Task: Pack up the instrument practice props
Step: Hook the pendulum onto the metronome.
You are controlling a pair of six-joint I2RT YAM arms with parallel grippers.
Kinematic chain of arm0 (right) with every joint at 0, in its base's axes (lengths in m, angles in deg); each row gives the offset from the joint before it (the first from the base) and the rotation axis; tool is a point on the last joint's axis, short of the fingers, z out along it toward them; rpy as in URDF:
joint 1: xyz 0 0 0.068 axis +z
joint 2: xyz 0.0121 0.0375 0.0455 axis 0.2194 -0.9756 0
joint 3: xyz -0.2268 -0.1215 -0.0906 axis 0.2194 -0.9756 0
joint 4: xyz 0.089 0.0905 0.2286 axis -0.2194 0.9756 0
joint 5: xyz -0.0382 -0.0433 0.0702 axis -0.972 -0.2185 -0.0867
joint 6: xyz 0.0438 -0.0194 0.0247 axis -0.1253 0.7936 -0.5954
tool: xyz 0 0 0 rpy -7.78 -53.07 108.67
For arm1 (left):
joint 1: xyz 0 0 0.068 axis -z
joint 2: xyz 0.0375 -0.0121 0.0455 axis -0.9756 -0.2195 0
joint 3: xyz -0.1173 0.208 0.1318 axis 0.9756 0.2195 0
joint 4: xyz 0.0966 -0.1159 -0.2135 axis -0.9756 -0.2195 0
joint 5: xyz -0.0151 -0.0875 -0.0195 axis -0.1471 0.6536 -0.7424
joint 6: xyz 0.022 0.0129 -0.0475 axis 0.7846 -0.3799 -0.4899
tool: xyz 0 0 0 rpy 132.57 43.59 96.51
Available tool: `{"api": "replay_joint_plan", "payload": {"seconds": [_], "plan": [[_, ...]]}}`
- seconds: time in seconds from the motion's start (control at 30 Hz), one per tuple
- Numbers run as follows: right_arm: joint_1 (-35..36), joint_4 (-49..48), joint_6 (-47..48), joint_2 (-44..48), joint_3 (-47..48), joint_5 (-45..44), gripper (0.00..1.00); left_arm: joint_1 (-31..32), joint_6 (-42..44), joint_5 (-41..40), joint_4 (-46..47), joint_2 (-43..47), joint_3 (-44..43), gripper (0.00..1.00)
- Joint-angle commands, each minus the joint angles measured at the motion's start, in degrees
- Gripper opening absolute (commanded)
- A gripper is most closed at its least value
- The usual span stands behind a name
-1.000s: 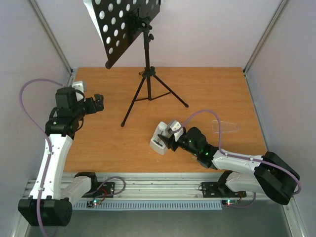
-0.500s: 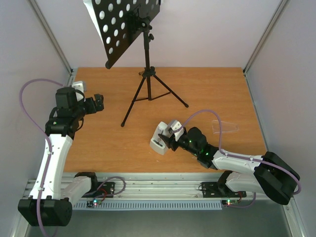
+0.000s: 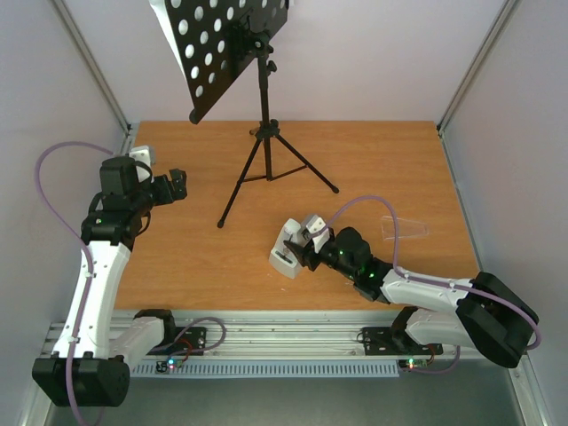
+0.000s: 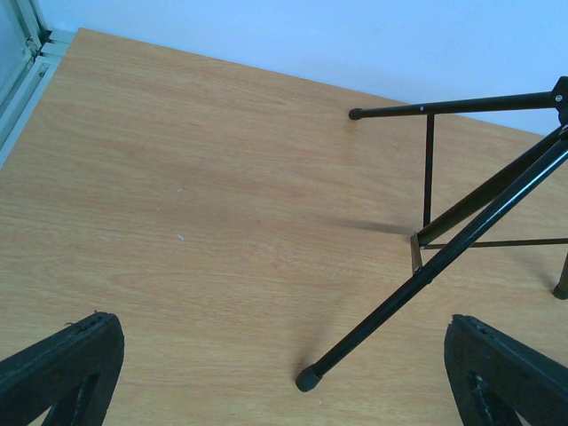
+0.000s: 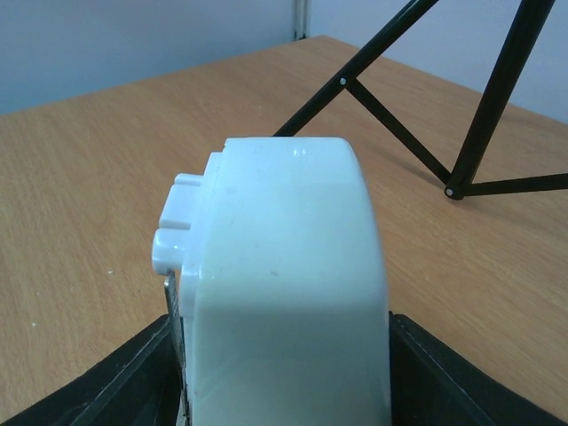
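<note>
Each arm is built of smooth white plastic link shells [image 3: 98, 284] joined by chunky black joint housings [image 3: 493, 321], with a thin mauve cable [image 3: 41, 173] looping loose alongside, tiny green indicator lights [image 3: 361, 264] glowing on the forearms, and black wedge-shaped fingers [image 4: 62, 368] at the tip.

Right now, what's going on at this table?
The right claw is closed on the white metronome at the near middle of the table; the metronome is upright, and I can't tell whether it is off the surface. The left claw is open and empty on the left side, pointing toward the tripod legs of the black music stand. The stand is upright at the back, with a white sheet on its desk, so neither is packed yet.
</note>
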State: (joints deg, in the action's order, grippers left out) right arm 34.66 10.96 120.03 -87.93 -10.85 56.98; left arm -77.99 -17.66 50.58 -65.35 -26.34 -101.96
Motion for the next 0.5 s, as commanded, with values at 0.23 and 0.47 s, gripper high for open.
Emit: {"api": "replay_joint_plan", "payload": {"seconds": [0.23, 0.47], "plan": [[-1.0, 1.9, -0.7, -1.7, 2.5, -0.3, 0.63, 0.1, -0.4, 1.2, 1.7, 0.0, -0.6, 0.99], [-1.4, 2.2, -0.5, -2.0, 2.9, -0.2, 0.65, 0.1, -0.4, 1.3, 1.6, 0.1, -0.6, 0.99]]}}
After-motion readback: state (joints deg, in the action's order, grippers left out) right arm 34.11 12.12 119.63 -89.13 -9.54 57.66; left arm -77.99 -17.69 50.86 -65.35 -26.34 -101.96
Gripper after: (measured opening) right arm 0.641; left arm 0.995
